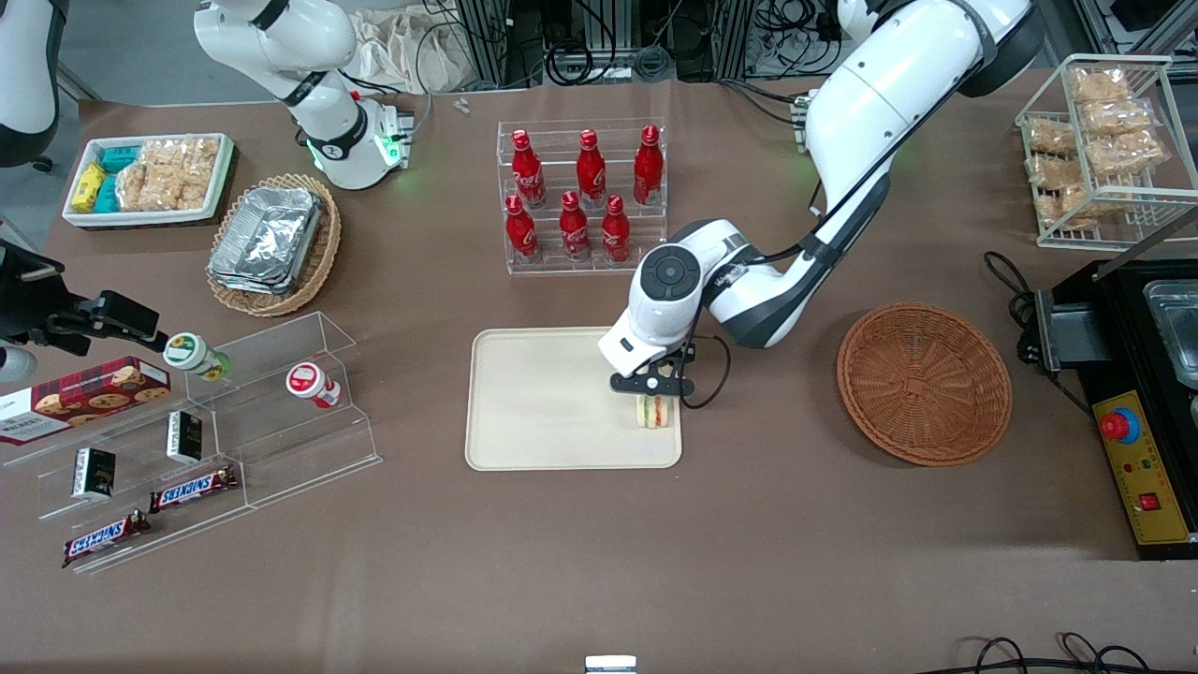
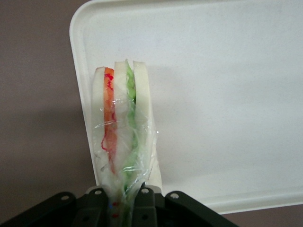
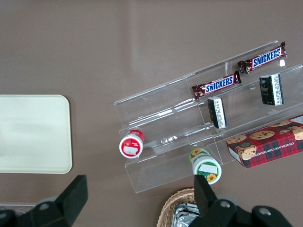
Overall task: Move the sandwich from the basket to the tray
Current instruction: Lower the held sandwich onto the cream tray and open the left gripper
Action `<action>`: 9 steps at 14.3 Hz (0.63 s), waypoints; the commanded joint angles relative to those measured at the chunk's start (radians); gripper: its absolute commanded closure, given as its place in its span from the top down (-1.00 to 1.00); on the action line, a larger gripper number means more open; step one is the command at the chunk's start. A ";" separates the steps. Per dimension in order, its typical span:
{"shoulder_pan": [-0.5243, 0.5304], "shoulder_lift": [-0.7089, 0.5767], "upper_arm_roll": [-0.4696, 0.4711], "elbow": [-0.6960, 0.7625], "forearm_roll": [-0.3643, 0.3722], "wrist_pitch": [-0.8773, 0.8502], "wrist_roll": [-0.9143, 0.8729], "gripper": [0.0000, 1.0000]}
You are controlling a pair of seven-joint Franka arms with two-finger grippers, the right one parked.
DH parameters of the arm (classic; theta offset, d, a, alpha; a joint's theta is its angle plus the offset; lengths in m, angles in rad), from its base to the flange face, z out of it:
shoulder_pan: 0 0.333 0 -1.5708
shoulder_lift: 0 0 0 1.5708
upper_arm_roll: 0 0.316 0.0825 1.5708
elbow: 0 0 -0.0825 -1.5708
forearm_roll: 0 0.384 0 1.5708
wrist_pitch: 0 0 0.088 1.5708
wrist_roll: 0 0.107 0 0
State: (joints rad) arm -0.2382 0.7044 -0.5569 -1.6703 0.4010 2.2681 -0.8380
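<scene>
The sandwich (image 1: 653, 412), pale bread with orange-red and green layers in clear wrap, stands on edge on the cream tray (image 1: 552, 402), close to the tray's rim toward the working arm's end. My left gripper (image 1: 652, 387) is right above it, shut on the sandwich's wrapped top. In the left wrist view the fingers (image 2: 147, 201) pinch the sandwich (image 2: 123, 123) from both sides over the tray (image 2: 227, 94). The round reddish-brown basket (image 1: 924, 384) lies empty on the table, farther toward the working arm's end. The tray also shows in the right wrist view (image 3: 33, 132).
A clear rack of red cola bottles (image 1: 585, 192) stands farther from the front camera than the tray. A tan oval basket with foil containers (image 1: 271, 243), a white snack bin (image 1: 150, 178) and a clear acrylic shelf (image 1: 215, 431) lie toward the parked arm's end. A black appliance (image 1: 1142, 374) stands beside the basket.
</scene>
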 commanded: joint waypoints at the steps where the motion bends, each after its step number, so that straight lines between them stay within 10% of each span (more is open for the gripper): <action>1: -0.015 0.026 0.003 0.027 0.032 -0.002 -0.013 0.56; 2: -0.015 0.026 0.003 0.026 0.032 -0.002 -0.013 1.00; 9: 0.000 -0.078 0.002 0.027 0.015 -0.085 -0.013 1.00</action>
State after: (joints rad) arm -0.2401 0.7079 -0.5568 -1.6477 0.4101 2.2580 -0.8390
